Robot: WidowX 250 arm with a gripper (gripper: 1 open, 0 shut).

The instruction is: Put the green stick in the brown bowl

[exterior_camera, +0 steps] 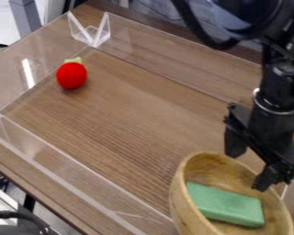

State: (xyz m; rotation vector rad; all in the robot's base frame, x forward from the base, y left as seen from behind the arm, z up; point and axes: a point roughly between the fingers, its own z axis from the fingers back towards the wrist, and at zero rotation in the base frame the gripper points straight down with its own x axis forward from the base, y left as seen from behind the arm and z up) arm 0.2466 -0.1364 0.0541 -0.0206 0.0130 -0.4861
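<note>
The green stick (227,205) lies flat inside the brown bowl (193,171), resting on the bowl's floor toward the near side, its long axis running from left to lower right. The bowl sits at the lower right corner of the wooden table (125,115), partly cut off by the picture's bottom edge.

The gripper (260,158) hangs over the bowl's far right rim, pointing straight down. Its two black fingers stand spread apart with nothing between them; the stick lies below and to the left of them, untouched. The right finger overlaps the bowl's rim in the picture and hides a short stretch of it. The black arm (282,87) rises from the gripper toward the upper right edge.

A red ball (71,74) rests on the table at the far left, well apart from the bowl and the gripper. A clear plastic wall (39,151) borders the table along its left and near sides, and a folded clear piece (91,32) stands at the far corner. Nothing lies between the ball and the bowl on the wood.
</note>
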